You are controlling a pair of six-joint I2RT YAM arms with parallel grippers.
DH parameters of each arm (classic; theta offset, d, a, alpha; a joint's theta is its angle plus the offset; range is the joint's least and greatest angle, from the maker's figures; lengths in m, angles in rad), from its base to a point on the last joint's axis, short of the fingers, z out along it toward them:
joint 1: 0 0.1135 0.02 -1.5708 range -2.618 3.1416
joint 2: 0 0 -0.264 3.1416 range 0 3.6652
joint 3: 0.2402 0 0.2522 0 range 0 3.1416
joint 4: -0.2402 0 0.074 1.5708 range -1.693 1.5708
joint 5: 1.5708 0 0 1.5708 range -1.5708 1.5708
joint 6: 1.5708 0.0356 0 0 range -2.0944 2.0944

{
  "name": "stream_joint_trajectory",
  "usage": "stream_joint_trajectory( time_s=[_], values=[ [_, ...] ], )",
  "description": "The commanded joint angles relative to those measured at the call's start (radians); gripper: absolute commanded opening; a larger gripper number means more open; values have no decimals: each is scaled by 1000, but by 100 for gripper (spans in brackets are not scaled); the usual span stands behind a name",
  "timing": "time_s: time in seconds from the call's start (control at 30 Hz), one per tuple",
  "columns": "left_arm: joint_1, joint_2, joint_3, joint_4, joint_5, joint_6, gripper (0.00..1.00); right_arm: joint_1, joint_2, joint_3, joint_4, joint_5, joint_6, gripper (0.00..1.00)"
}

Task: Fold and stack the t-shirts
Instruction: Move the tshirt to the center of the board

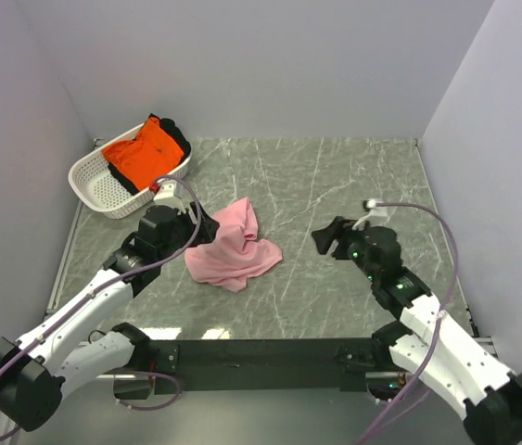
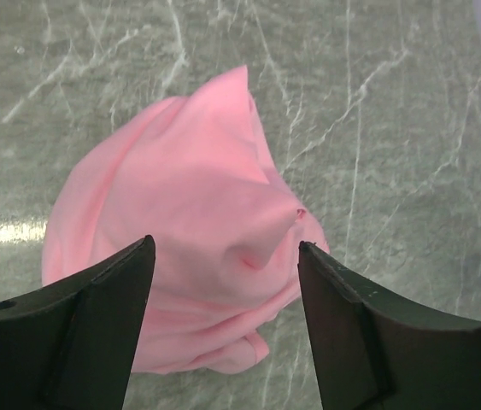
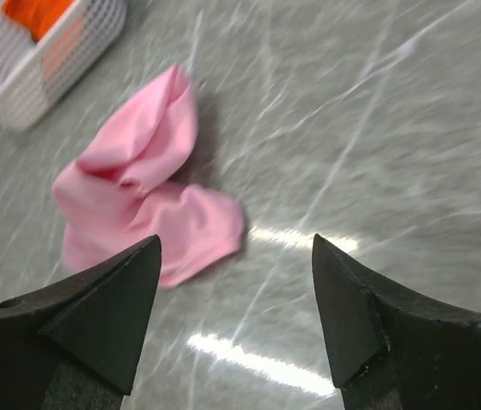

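The task is near its beginning: the pink t-shirt [image 1: 233,246] lies crumpled in a heap on the table [image 1: 353,176], not yet folded, and the orange t-shirt [image 1: 145,153] sits in the white basket [image 1: 94,190] at the far left; both folds and the stacking are left to do; the left gripper [image 2: 223,248] hovers close by the pink heap, fingers spread apart and holding nothing; the right gripper [image 3: 236,243] is well apart from it, also spread and empty; only the top view shows something dark [image 1: 175,134] beside the orange shirt, perhaps another garment; the left wrist view shows the pink creases closely but no basket.
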Motion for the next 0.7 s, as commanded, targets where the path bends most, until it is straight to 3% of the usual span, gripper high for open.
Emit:
stream_joint_trajectory(
  time_s=[0.0, 0.1, 0.3, 0.67],
  values=[
    [-19, -28, -19, 68, -34, -26, 73, 153, 87, 47, 53, 113, 62, 77],
    [-43, -16, -63, 91, -37, -46, 73, 265, 219, 76, 79, 155, 102, 77],
    [-75, -8, -131, 103, -29, -87, 73, 373, 489, 139, 101, 216, 152, 73],
    [-134, -45, -207, 80, -37, -140, 74, 377, 822, 370, 27, 261, 101, 70]
  ],
)
